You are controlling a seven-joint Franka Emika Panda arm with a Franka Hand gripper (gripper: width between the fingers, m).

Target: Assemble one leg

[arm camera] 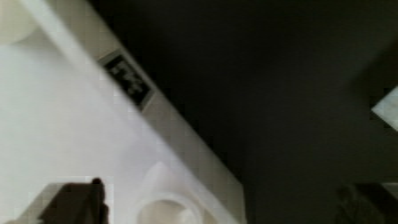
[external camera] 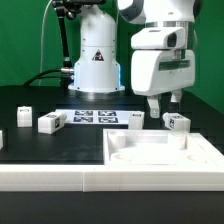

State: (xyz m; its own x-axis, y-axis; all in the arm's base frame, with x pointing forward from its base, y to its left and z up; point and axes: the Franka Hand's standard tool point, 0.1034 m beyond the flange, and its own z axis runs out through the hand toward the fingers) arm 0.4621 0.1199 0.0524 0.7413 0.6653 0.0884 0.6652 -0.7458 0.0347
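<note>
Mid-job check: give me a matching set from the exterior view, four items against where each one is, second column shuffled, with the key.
Things:
1. marker board
2. tray-like piece
3. gripper
4. rightmost leg

Places:
A. front of the table, nearest the camera
B. hanging above the table, jaws apart
C. flat at mid-table, in front of the robot base
D. on the table behind the tray's far rim, at the exterior view's right

Pairs: 1-C, 2-A, 3-B, 4-D

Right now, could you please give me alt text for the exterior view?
A white robot arm's open gripper hangs over a black table, close to a small white block, one of several; a large white tray lies in front.
</note>
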